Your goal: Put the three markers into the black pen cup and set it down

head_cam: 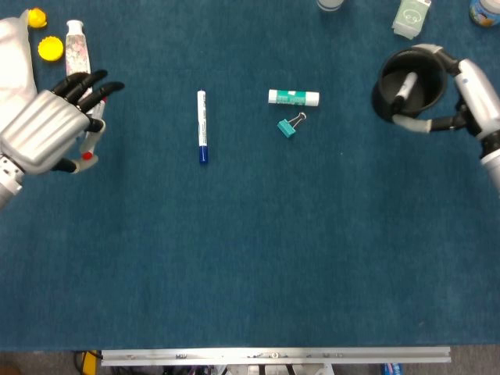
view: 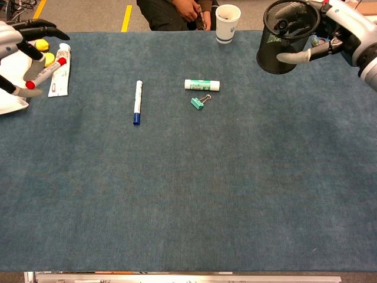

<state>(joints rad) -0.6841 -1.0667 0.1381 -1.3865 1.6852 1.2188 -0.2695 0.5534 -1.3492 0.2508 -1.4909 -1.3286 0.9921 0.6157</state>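
Left hand (view: 15, 50) of mine is gripping the red-capped marker (view: 46, 72), tilted, cap toward me. Only the chest view is showing its full length. My right hand (head_cam: 461, 94) is holding the black pen cup (head_cam: 405, 81), one marker (head_cam: 404, 87) inside. Blue-capped marker (head_cam: 201, 126) is lying on the table (head_cam: 258, 250), cap nearest me.

My head camera looks straight down on the blue table (head_cam: 258, 258), my chest camera tilts from the near edge toward twelve o'clock, both sharing the blue-capped marker (head_cam: 201, 126) near center.
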